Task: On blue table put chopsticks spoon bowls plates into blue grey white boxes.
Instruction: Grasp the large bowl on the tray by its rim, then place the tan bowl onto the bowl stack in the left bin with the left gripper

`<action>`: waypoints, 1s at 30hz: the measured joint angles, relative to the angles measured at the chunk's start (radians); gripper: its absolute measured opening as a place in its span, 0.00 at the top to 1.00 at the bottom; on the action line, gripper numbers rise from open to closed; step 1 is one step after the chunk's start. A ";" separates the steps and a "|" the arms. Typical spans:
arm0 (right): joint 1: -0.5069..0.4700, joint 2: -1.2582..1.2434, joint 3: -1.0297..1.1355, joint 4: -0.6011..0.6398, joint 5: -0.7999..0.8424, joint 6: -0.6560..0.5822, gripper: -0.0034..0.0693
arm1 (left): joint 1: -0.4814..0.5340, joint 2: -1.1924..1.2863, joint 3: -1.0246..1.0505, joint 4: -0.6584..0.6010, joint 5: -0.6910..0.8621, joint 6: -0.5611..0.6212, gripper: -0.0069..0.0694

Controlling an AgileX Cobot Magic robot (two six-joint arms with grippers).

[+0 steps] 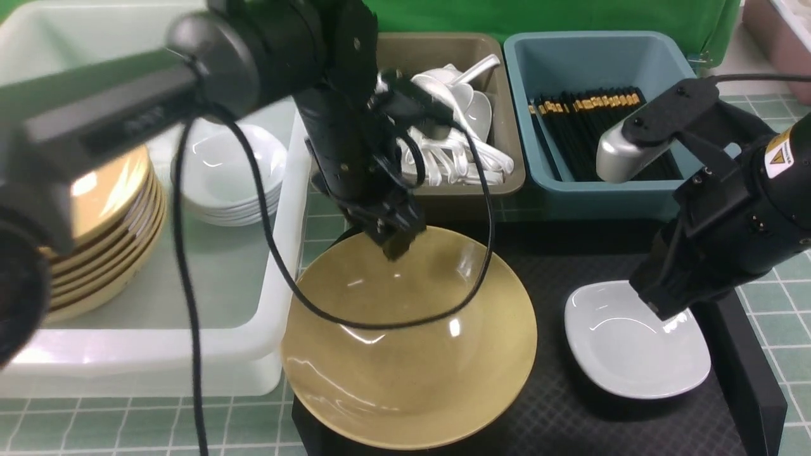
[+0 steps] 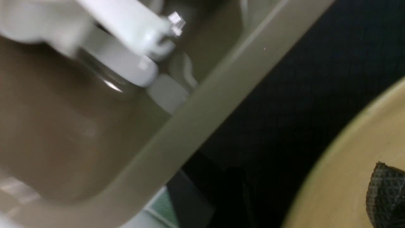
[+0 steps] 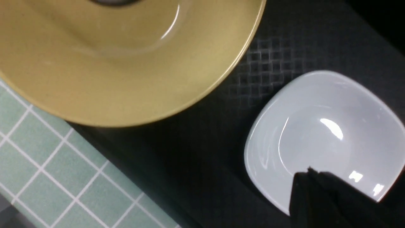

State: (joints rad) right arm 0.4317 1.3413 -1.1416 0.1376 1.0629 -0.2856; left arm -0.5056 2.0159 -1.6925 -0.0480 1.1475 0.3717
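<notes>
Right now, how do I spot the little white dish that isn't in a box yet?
Look at the black tray. Right of the big tan bowl lies one small white dish. It sits alone, unlike the stacked dishes in the white tub.

The front view is taken from between the two arms, raised and tilted down across the tiled surface (image 1: 785,304), so that the whole work area is covered. The left wrist view is held very close, and blurred, over the rim of the grey-brown bin (image 2: 202,120). The right wrist view is pointed steeply down at close range onto the white plate (image 3: 316,126). The tan bowl (image 1: 412,354) and the black tray (image 1: 570,411) are shared by all three views.
</notes>
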 joint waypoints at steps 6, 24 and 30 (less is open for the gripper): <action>0.000 0.000 0.000 0.000 -0.012 0.000 0.89 | 0.000 0.055 0.000 -0.011 0.042 -0.028 0.36; 0.017 0.000 -0.279 0.001 -0.031 -0.041 0.89 | 0.005 -0.154 0.001 -0.177 0.079 -0.031 0.90; 0.132 0.009 -0.446 0.000 -0.018 -0.077 0.89 | 0.086 -0.327 0.001 -0.236 0.098 -0.024 0.90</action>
State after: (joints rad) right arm 0.5634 1.3503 -1.5879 0.1376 1.0449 -0.3630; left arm -0.4196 1.6889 -1.6915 -0.2837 1.2454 0.3475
